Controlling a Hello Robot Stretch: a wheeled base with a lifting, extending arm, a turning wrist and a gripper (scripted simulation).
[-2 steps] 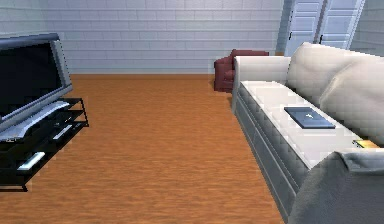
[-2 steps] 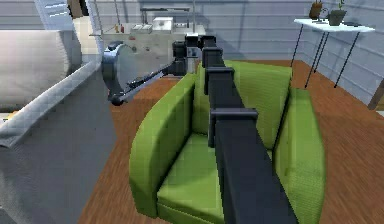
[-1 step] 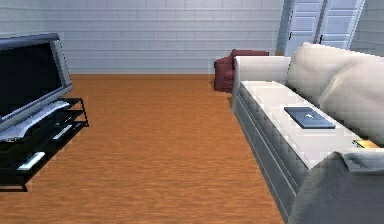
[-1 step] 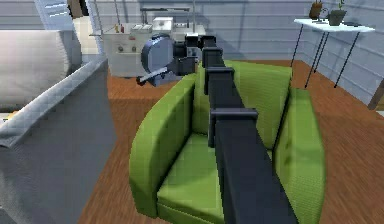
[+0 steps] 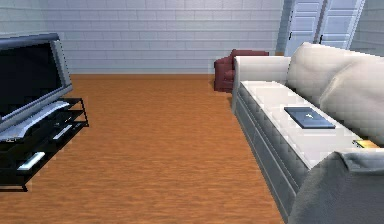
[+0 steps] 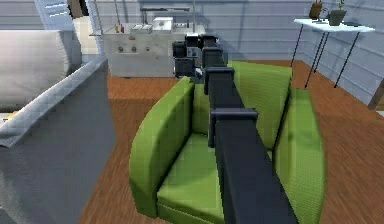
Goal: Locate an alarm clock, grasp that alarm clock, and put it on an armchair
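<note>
wood floor (image 5: 160, 130). green armchair (image 6: 185, 185) beneath arm (image 6: 240, 150); gripper (image 6: 182, 58) at its 12 o'clock, cannot tell if holding anything. white sofa (image 5: 280, 105) at forward view's 3 o'clock.

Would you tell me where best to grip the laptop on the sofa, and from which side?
Probably its thin front edge, coming from the open side: the laptop lies flat on the sofa, so only edges offer a grip, and the backrest walls off the far side.
</note>
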